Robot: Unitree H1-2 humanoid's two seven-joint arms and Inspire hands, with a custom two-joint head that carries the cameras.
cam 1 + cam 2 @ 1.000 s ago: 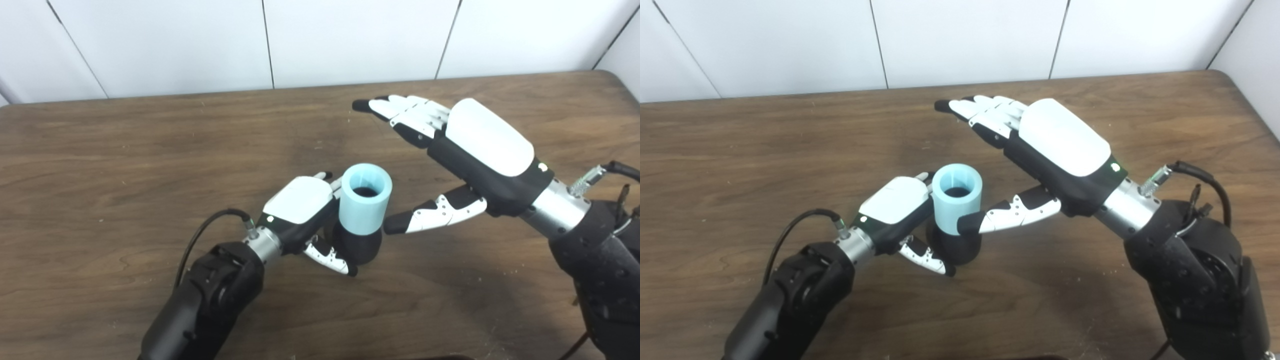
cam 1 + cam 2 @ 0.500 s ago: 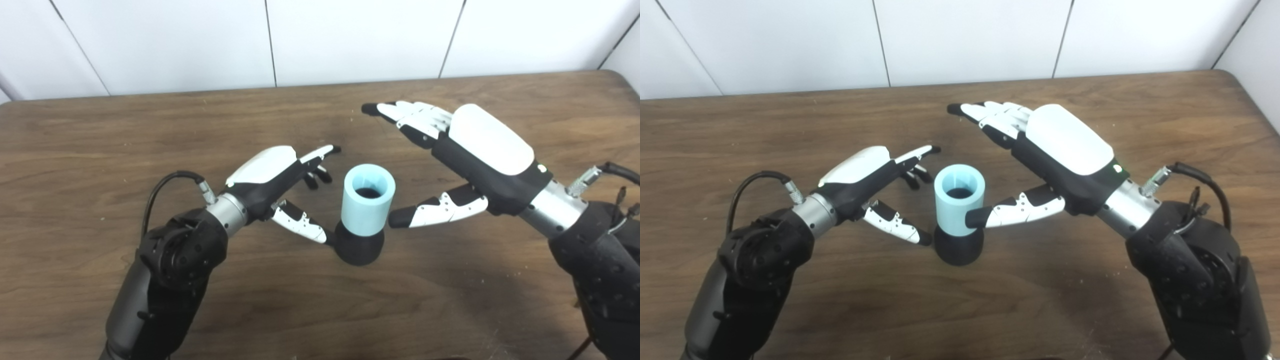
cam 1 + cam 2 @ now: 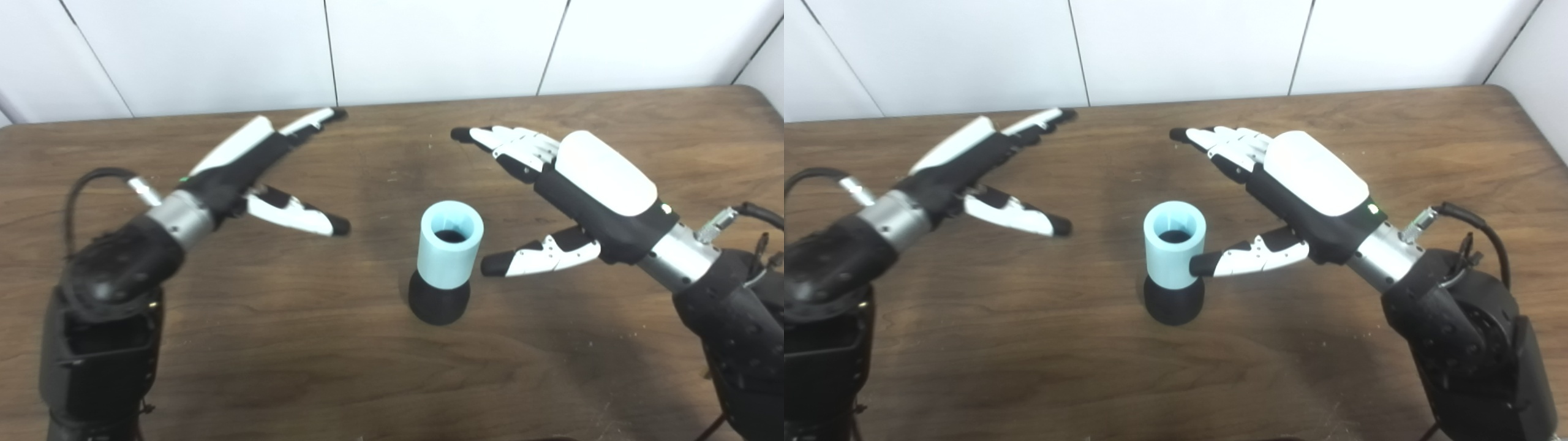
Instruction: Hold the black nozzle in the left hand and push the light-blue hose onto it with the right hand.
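The light-blue hose (image 3: 449, 244) stands upright, seated on the black nozzle (image 3: 439, 300), in the middle of the brown table (image 3: 306, 367). My left hand (image 3: 263, 165) is open and empty, raised well to the left of them with its fingers spread. My right hand (image 3: 563, 184) is open and empty just right of the hose, its thumb tip close to the hose's side. The pair also shows in the right eye view, hose (image 3: 1173, 245) on nozzle (image 3: 1173, 303).
A white panelled wall (image 3: 392, 49) runs behind the table's far edge. The table's rounded right corner (image 3: 750, 92) lies at the back right. A cable (image 3: 756, 211) loops off my right wrist.
My left hand has drawn away from the nozzle, up and to the left. My right hand has barely moved. The hose and nozzle stay standing.
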